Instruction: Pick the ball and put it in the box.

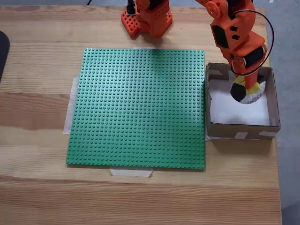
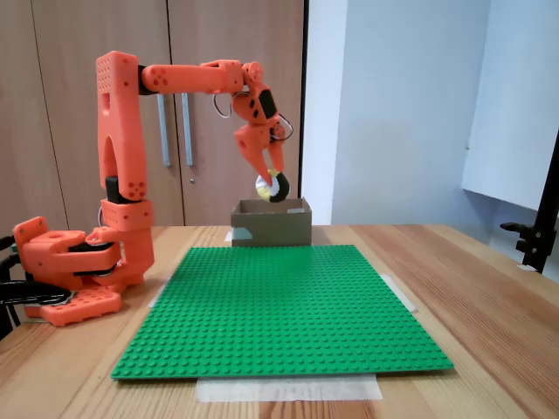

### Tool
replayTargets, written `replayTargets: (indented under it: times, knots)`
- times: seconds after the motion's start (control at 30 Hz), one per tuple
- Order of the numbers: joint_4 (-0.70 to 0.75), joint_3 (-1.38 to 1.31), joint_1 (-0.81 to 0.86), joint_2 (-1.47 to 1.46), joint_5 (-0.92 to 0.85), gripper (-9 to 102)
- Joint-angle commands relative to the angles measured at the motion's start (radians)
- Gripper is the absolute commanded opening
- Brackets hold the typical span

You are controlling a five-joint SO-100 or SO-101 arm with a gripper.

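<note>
We see the ball (image 1: 247, 92) clenched in the tool (image 1: 245, 89), hanging above the box (image 1: 241, 130) at the right of a fixed view; in the other fixed view it hovers just over the rim. Drop lies straight down. No readable writing.

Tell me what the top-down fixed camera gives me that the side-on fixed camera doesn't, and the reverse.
Top-down: the box's white bottom is visible, and the ball sits within the box's outline, toward its far side. Height can't be judged here.

Side-on: the ball hangs above the box's rim, not yet inside, and the arm's base stands left of the green baseplate.

Both: the tool is shut on the ball, and the baseplate lies beside the box.
</note>
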Motion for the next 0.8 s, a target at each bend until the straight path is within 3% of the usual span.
replayTargets:
  times: [0.0, 0.27, 0.77]
  knots:
    - [0.009, -0.006, 0.000, 0.017, 0.002, 15]
    - [0.029, -0.006, -0.005, 0.023, 0.026, 22]
    - [0.041, 0.060, 0.011, 0.107, 0.026, 19]
